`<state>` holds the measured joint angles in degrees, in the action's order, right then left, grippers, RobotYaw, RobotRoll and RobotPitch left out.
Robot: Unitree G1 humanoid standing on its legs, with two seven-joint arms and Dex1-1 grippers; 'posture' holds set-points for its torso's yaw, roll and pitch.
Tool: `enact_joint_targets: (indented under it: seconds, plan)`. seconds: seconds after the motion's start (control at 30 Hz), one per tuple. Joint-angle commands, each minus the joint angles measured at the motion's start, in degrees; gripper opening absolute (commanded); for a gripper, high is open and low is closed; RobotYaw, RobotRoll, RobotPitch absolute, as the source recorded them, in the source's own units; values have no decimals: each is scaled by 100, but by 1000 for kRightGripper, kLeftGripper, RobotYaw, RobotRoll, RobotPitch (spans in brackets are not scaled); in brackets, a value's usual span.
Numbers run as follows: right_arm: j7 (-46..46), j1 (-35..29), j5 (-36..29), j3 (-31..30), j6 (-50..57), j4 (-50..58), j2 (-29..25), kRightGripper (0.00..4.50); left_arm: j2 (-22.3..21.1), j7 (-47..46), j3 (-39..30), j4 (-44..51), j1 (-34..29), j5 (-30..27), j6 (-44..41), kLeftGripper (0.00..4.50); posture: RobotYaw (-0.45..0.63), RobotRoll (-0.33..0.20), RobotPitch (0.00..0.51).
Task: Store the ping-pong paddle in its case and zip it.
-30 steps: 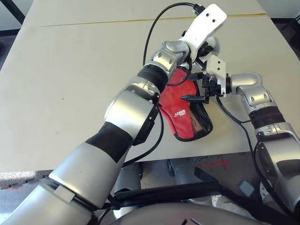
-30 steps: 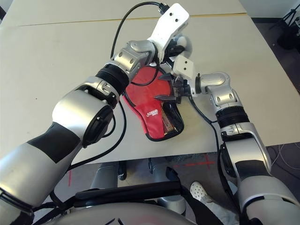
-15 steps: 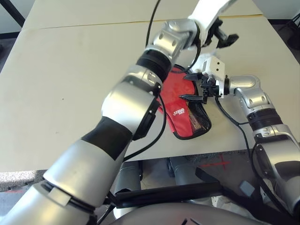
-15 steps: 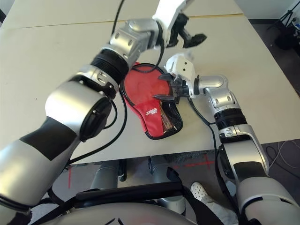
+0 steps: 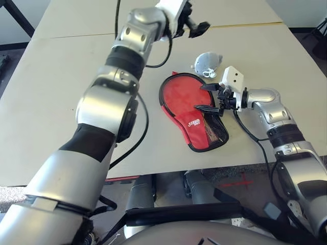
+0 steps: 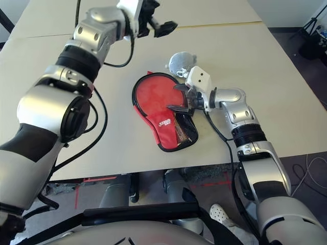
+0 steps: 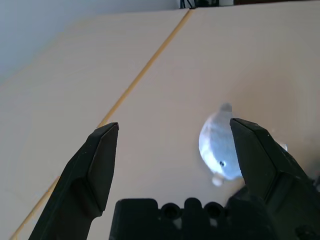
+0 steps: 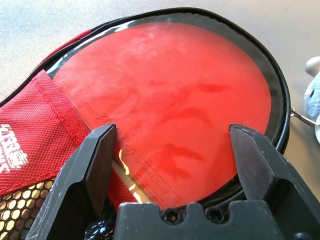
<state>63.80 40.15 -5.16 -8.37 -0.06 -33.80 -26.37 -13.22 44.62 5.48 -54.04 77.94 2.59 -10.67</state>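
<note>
1. While the right gripper [image 8: 173, 128] points down at the case [image 8: 30, 110], its two fingers stand wide apart, released and clasping nothing; whether their tips touch the case cannot be told.
2. Beyond and between those fingertips, the red face of the ping-pong paddle [image 8: 175, 90] shows through the case's clear window, so the paddle lies inside.
3. From the right gripper, the white logo [image 5: 194, 122] and black mesh pocket [image 5: 217, 130] lie toward the robot's body.
4. Just beside the case's rounded end, near the right gripper on the side away from the robot, the grey-white plush toy [image 5: 207, 64] sits on the table [image 5: 56, 102]; a metal clasp [image 8: 304, 118] runs between toy and case edge.
5. Farther out than the right gripper, the left gripper [image 7: 174, 123] is released too, fingers spread, holding nothing, well apart from the case.
</note>
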Motion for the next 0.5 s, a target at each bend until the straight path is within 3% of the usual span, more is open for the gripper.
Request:
enact_joint_targets:
  seconds: [0.03, 0.1, 0.23, 0.5]
  plan:
    - [11, -343, 258, -337, 231, -112, 91, 4500, -395, 867, 399, 1576, -1135, -76, -653, 4478, -40, 0, 179]
    - [-5, -362, 253, -330, 259, -87, 99, 4500, -673, 1312, 655, 2636, -1933, -168, -1015, 4478, -40, 0, 179]
    - [-22, -414, 255, -335, 278, -58, 102, 4500, -910, 1607, 882, 3997, -2842, -324, -1598, 4478, -30, 0, 192]
    - [-33, -431, 241, -327, 362, 1, 124, 4500, -749, 1308, 1046, 4492, -3281, -388, -2153, 4478, -33, 0, 200]
